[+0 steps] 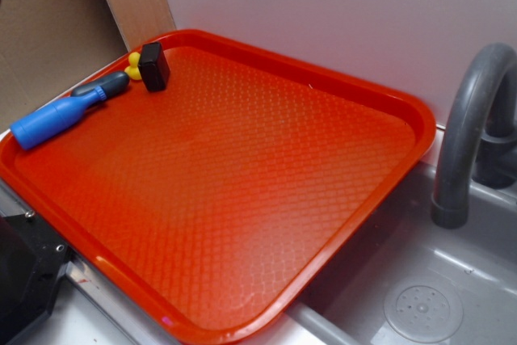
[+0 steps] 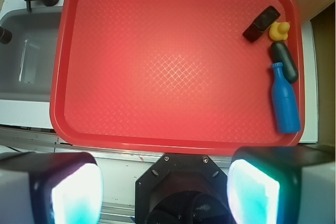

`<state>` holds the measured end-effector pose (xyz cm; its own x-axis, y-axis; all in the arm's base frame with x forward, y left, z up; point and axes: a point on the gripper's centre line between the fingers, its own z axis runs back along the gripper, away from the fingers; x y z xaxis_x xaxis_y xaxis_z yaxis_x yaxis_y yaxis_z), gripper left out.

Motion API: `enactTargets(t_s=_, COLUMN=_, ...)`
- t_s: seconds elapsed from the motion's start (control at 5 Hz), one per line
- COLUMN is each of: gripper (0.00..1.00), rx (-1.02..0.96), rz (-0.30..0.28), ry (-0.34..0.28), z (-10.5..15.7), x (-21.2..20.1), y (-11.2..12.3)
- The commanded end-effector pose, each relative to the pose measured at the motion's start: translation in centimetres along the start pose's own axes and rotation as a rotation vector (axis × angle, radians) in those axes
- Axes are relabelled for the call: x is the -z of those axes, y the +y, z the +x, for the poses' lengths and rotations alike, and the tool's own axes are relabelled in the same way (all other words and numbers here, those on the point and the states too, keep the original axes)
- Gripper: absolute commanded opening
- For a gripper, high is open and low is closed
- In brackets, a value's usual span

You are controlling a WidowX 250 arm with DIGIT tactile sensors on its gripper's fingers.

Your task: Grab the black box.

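Gripper (image 2: 165,187) open wide, empty, hanging off tray's (image 2: 157,140) near edge; black box (image 2: 261,23) far ahead-right by the corner, long axis diagonal.

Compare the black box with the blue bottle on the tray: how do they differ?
The black box is a short matte black block; the blue bottle is far longer. The box is black throughout, while the bottle is bright blue. The box sits close against the small yellow piece; a separate dark grey rounded object lies just beside it. Both rest at the same end of the red tray.
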<state>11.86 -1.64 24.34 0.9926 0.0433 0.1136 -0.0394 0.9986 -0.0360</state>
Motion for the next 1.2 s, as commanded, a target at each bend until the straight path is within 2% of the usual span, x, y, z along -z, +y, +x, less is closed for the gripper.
enactTargets(t_s=0.0, gripper=1.0, rx=0.0, rz=0.0, ry=0.0, z=0.0, x=0.0, y=0.0)
enactTargets(t_s=0.2, gripper=1.0, rx=-0.165, rz=0.069, ry=0.096, z=4.6, x=5.4, y=5.0)
enactTargets(t_s=0.4, gripper=1.0, rx=-0.359, rz=0.082, ry=0.026, z=8.7, x=8.0, y=8.5)
enactTargets(t_s=0.6, gripper=1.0, rx=-0.607, rz=0.102, ry=-0.071, z=10.9, x=10.1, y=11.7)
enactTargets(t_s=0.8, gripper=1.0, rx=-0.807, rz=0.127, ry=-0.166, z=11.1, x=11.3, y=13.9)
enactTargets(t_s=1.0, gripper=1.0, rx=-0.824, rz=0.151, ry=-0.204, z=11.2, x=12.6, y=15.2)
